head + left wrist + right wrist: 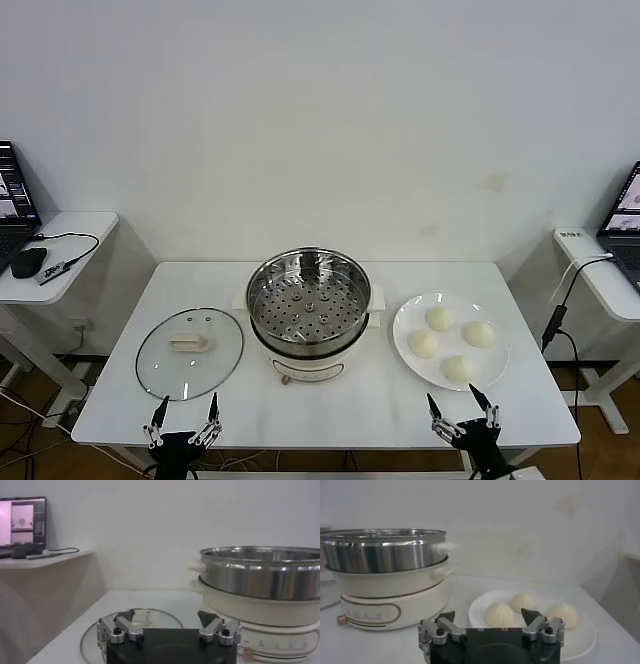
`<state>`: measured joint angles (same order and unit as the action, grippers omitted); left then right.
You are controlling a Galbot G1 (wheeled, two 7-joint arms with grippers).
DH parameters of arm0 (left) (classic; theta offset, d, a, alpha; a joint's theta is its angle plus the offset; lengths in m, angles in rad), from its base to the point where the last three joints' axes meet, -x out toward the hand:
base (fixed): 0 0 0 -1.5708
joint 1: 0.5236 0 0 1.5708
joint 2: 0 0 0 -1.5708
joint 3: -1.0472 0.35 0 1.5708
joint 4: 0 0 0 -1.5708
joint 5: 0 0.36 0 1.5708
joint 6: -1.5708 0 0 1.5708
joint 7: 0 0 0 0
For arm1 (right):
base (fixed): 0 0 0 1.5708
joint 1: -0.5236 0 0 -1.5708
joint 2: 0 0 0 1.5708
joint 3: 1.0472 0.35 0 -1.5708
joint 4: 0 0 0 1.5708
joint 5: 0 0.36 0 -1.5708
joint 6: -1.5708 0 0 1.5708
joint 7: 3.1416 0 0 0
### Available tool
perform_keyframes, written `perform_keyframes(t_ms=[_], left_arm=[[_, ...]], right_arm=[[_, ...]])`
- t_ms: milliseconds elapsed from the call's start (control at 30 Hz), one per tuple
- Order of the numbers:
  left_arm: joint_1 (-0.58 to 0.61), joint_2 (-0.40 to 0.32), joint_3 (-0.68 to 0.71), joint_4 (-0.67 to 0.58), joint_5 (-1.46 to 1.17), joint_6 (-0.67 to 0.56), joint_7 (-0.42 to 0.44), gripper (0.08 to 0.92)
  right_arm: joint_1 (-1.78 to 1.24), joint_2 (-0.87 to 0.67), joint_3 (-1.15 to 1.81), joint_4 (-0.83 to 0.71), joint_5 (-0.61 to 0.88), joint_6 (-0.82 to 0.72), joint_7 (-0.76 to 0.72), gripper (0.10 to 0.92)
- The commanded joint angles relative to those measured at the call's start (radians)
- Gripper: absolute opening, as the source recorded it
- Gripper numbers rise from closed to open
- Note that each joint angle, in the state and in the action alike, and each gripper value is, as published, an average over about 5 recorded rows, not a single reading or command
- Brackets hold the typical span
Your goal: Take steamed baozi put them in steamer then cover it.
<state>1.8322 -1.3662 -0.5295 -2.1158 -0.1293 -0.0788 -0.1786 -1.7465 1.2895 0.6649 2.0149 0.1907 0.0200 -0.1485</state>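
Nearest the camera, the left gripper [185, 418] and right gripper [462, 411] are held wide open and empty at the table's [350, 410] near edge. The steamer [309, 312] stands centrally, its cover [190, 351] ahead of the left gripper. The four steamed baozi [452, 343] lie directly ahead of the right gripper, the nearer arm.

Four baozi [441, 319] lie on one plate [408, 344], just ahead of the right gripper [460, 408]. One steamer [308, 307] stands between the two grippers and farther forward, and it holds one perforated tray [306, 306]. One cover [189, 352] lies flat just ahead of the left gripper [187, 411]. Two grippers, each with spread fingers.
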Motion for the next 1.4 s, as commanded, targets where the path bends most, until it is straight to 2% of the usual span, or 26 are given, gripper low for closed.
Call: perform_keyframes(t_ms=[33,367,533,733,900,1200,1400], left_arm=[[-0.002,0.005,-0.006,-0.010,0.027,-0.009,0.031,0.823],[-0.029,0.012,-0.020,0.005,0.081,-0.043,0.029,0.823],[-0.026,0.013,-0.018,0.008,0.100,-0.051,0.029,0.823],[-0.024,0.022,-0.017,0.009,0.128,-0.070,0.024,0.823],[-0.028,0.018,-0.022,0.016,0.131,-0.097,0.014,0.823],[-0.029,0.011,-0.033,0.011,0.134,-0.102,0.010,0.823],[-0.031,0.008,-0.041,0.010,0.131,-0.121,0.007,0.823]], right_arm=[[0.049,-0.042,0.039,-0.007,-0.131,-0.003,0.002,0.823],[0.280,-0.276,0.133,-0.104,-0.530,-0.020,-0.053,0.823],[0.406,-0.430,0.083,-0.170,-0.632,-0.042,-0.131,0.823],[0.571,-0.656,-0.069,-0.242,-0.620,-0.115,-0.329,0.823],[0.839,-0.804,-0.352,-0.348,-0.520,-0.215,-0.471,0.823],[1.499,-0.810,-1.028,-0.566,-0.361,-0.267,-0.698,0.823],[1.736,-0.736,-1.329,-0.716,-0.310,-0.222,-0.834,0.823]])
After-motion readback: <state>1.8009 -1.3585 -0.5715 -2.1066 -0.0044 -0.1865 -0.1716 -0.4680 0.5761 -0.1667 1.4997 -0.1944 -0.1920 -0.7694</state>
